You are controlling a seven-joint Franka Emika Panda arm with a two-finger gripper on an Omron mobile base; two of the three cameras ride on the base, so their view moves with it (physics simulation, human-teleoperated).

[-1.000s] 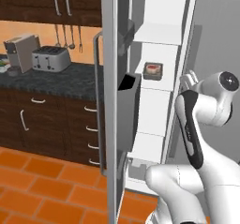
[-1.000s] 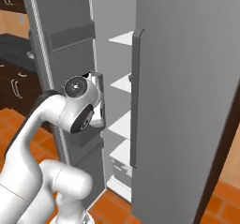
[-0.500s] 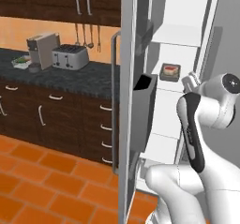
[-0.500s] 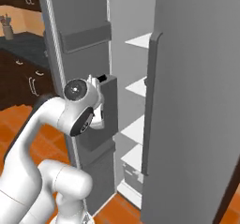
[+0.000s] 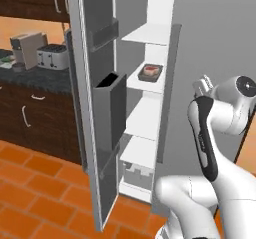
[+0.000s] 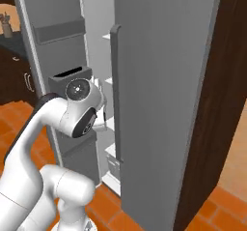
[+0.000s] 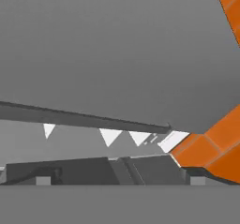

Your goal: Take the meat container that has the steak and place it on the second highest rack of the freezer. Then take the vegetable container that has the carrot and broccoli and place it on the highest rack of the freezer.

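1. Center of the left base view: freezer (image 5: 150, 13) stands open, its door (image 5: 92, 133) swung out toward the camera, white-lined interior visible between the door and the grey right-hand door.
2. Upper center of that view: highest rack (image 5: 150, 33), a flat white shelf, bare on the part that shows.
3. Just below it: second highest rack (image 5: 142, 83), carrying a small dark container (image 5: 151, 71) with the steak (image 5: 150, 71) inside, red with a pale patch. Container sits near the shelf's right side, upright.
4. Two more white shelves below, then a lower bin area near the bottom center of the frame.
5. Door inside: dark grey door bins, one bin (image 5: 111, 108) at mid height, open top, level with the steak shelf.
6. Right side of the left base view: white arm, elbow up; hand end (image 5: 202, 85) sits right of the freezer opening, against the grey door face, apart from the shelves.
7. Right base view: arm at left center, long grey handle (image 6: 116, 94) running vertically just right of the wrist; white shelf edges peek out behind the handle.
8. Hand view: pincer (image 7: 119, 171) spread wide, nothing between the tips; looks along grey door surface with white shelf corners and orange floor tile (image 7: 215, 143) at right.
9. Upper left of the left base view: dark bench (image 5: 30, 78) with a toaster (image 5: 52, 57) and a coffee machine (image 5: 27, 48).
10. Carrot and broccoli: cannot tell where they are.
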